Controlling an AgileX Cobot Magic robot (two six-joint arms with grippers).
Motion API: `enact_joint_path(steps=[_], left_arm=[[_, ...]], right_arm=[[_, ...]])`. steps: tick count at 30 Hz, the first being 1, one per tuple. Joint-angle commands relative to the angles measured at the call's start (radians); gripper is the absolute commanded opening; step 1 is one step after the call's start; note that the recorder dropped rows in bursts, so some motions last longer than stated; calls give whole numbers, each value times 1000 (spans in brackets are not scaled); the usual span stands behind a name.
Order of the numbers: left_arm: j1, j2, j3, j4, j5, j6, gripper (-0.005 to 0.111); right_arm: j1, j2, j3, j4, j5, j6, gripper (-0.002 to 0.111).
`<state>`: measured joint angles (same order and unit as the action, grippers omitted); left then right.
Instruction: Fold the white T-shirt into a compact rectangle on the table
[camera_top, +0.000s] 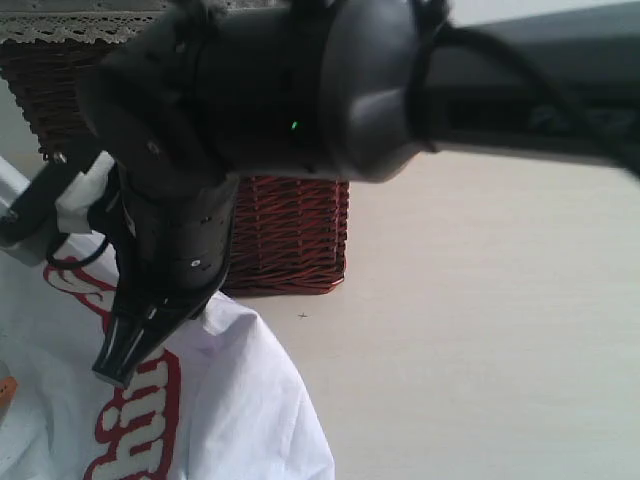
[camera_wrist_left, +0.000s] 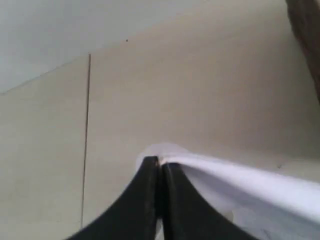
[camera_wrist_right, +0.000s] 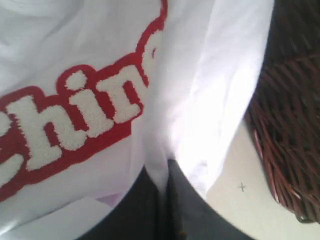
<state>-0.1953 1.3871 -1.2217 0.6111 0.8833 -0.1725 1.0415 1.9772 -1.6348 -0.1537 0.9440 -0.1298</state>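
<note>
**A:** Two grippers are to be accounted for. How are the jaws of the left gripper (camera_wrist_left: 159, 162) set?

**B:** They are pressed together, and an edge of the white T-shirt (camera_wrist_left: 240, 185) is clamped between them. The table (camera_wrist_left: 200, 100) is seen behind, crossed by a thin dark seam (camera_wrist_left: 87, 140).

**A:** And the right gripper (camera_wrist_right: 161, 172)?

**B:** Its jaws are closed too. A fold of the shirt is pinched between them, beside the fuzzy red-outlined lettering (camera_wrist_right: 75, 120).

**A:** Where is the shirt found?

**B:** It is seen at the lower left of the exterior view, on the table just in front of the wicker basket (camera_top: 295, 240). Part of it is hidden by a dark arm (camera_top: 300, 90) that is stretched across the top of that view. The basket's rim is edged with white lace trim (camera_top: 70, 30). How much of the shirt is raised off the table cannot be told.
</note>
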Motion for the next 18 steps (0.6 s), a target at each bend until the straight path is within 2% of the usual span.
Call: enact_joint_path(steps=[1,2,3,4,5,7,9,10,12,14,16,18], left_arm=[[69,133,49,46,-166,-134,22],[79,146,51,44,-191,-154,31],[97,168,56,42,-222,-193,61],[107,177,56,42,-238,-220,77],[113,179,56,46,-240,-241,85],[116,179,56,46,-225,-251,83],[113,172,59,5,-195,-249,74],[112,163,67,-80,-189,-192,68],[112,153,114,-345,-194,71,55],[112,153,155,-496,-173,229,48],[112,153,210,-552,-163,321,44],[112,153,264,-561,-163,331,45]], right_arm=[[-44,71,1,-36,-65,-33,11],[-52,74,1,-49,-67,-33,14],[-68,77,1,-77,-74,-33,18],[-76,77,1,-92,-76,-24,19],[-83,77,1,-95,-79,-23,19],[-90,78,1,-97,-79,-23,19],[-89,78,1,-98,-77,-23,19],[-89,78,1,-116,-77,-21,19],[-89,78,1,-173,-71,13,19],[-90,80,1,-229,-56,41,19],[-95,84,1,-264,-31,81,19],[-109,97,1,-242,-7,90,20]])
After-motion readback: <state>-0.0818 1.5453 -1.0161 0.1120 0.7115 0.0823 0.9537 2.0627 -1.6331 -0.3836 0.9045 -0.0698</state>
